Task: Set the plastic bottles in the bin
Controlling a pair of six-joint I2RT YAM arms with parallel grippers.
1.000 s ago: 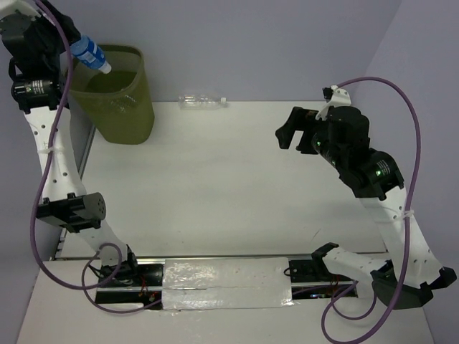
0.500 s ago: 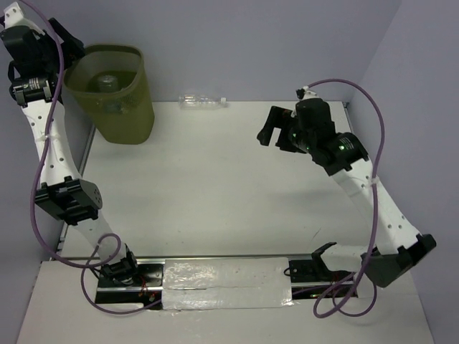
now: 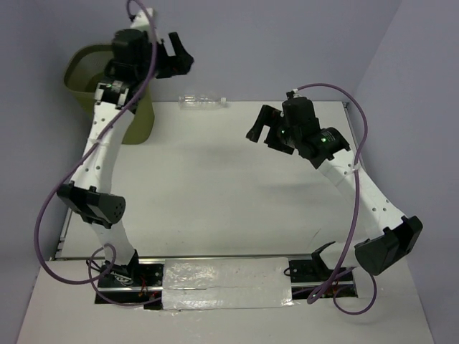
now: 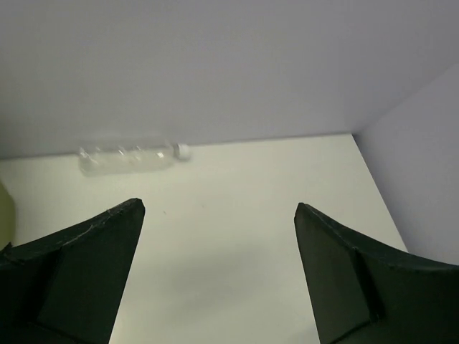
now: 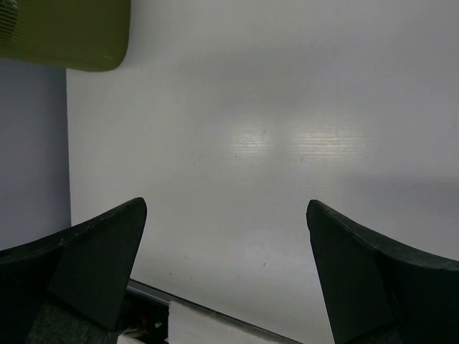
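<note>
At far left the bin (image 3: 77, 72) stands by the table's (image 3: 215, 193) back corner. Just right of it the left end effector (image 3: 179, 57) hangs high, spread wide and empty, facing the one clear bottle (image 3: 202, 102) lying along the back edge by the wall. This looks like the reach for that bottle: next means dropping astride its body, tight against the wall. Farther right, the right end effector (image 3: 258, 123), also wide and empty, has open table all round.
</note>
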